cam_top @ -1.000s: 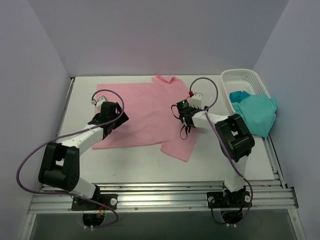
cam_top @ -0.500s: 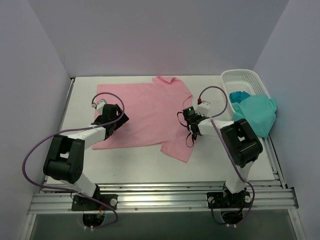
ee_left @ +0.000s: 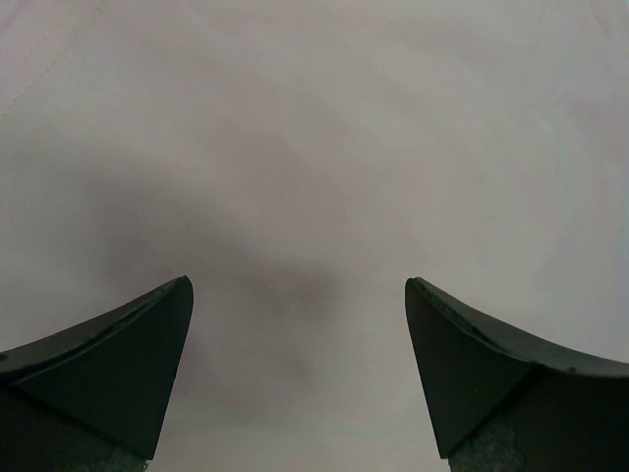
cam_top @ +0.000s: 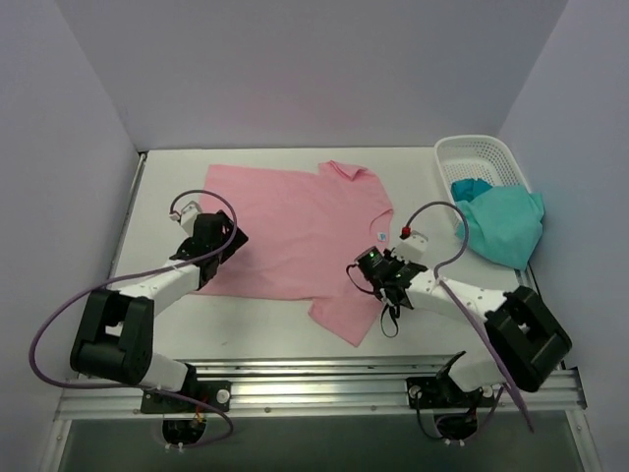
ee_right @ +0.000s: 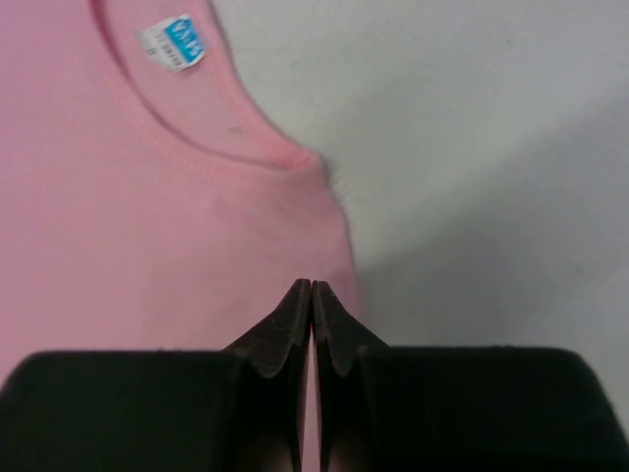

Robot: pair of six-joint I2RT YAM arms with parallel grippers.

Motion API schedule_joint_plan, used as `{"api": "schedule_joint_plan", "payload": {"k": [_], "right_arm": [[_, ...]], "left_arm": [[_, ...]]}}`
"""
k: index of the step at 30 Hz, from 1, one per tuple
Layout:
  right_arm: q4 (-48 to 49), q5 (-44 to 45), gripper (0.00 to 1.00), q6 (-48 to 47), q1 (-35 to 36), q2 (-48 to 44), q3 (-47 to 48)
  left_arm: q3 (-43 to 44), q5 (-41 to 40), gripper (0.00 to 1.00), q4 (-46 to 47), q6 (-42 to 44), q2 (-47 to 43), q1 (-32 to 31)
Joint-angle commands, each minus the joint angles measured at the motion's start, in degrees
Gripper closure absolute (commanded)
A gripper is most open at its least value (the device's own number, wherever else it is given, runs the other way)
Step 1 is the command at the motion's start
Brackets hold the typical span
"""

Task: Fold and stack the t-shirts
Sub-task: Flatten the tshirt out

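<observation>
Pink shirt (cam_top: pixel 295 221) lies spread on the table (cam_top: pixel 265 320), collar (ee_right: pixel 211 138) and label (ee_right: pixel 177 41) toward the right arm. Right gripper (ee_right: pixel 312 292) is closed above the shoulder edge just beside the collar. Left gripper (ee_left: pixel 298 285) hangs at the shirt's left hem with fingers apart and nothing between them.

Judgement: step in hand is squaring the cloth before the fold. It is best done by getting a grip at the hem, then drawing both ends low and evenly so the near sleeve flattens without bunching.

White basket (cam_top: pixel 472 147) stands at far right. Teal shirt (cam_top: pixel 501 221) sits partly inside, most of it spilling over the near rim. A darker teal cloth is also visible in it.
</observation>
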Motion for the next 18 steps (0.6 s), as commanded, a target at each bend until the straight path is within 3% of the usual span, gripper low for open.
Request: {"api": "schedule_joint_plan", "payload": {"k": [1, 2, 5, 6, 7, 8, 9, 12, 13, 14, 18], "right_arm": [[-21.07, 12.83, 1.0, 17.68, 9.6, -9.89, 3.56], [-28.42, 15.11, 1.0, 21.02, 14.76, -13.39, 4.18], [-30.44, 18.39, 0.98, 21.86, 18.23, -18.07, 7.34], [-28.25, 18.39, 0.82, 19.15, 18.41, -18.52, 8.31], [-25.1, 18.74, 0.4, 11.73, 18.41, -18.61, 9.28], [-18.72, 19.18, 0.16, 8.69, 18.41, -17.4, 11.29], [-15.87, 19.88, 0.0, 5.7, 17.72, -15.99, 12.87], [-5.14, 20.16, 0.0, -7.3, 13.43, -5.99, 22.09], [-3.38, 17.88, 0.0, -9.68, 8.53, -2.91, 25.25], [0.04, 12.29, 0.0, -14.32, 6.31, 3.73, 28.59], [3.93, 5.04, 0.0, -21.91, -0.12, 20.11, 50.61]], "left_arm": [[-0.36, -1.85, 0.02, 0.3, -1.17, -6.32, 0.19], [-0.28, -2.03, 0.02, -0.14, -1.26, -7.55, 0.19], [-0.19, -3.0, 0.02, -1.2, -1.09, -12.03, 0.11], [-0.1, -2.91, 0.02, -1.11, -1.17, -12.91, 0.02], [0.33, -2.74, 0.02, -0.94, -1.26, -14.14, 0.02], [0.69, -2.56, 0.02, -0.85, -1.35, -14.41, 0.02], [1.21, -2.12, 0.02, -0.68, -1.35, -14.41, -0.07], [4.02, -1.95, 0.02, -0.67, -1.44, -12.49, 0.11], [4.9, -1.6, 0.02, -0.93, -1.26, -11.7, 0.19], [6.74, -1.33, 0.02, -1.2, -1.09, -11.08, 0.28], [9.04, -0.1, 0.02, -0.77, 0.67, -8.88, 0.9]]}}
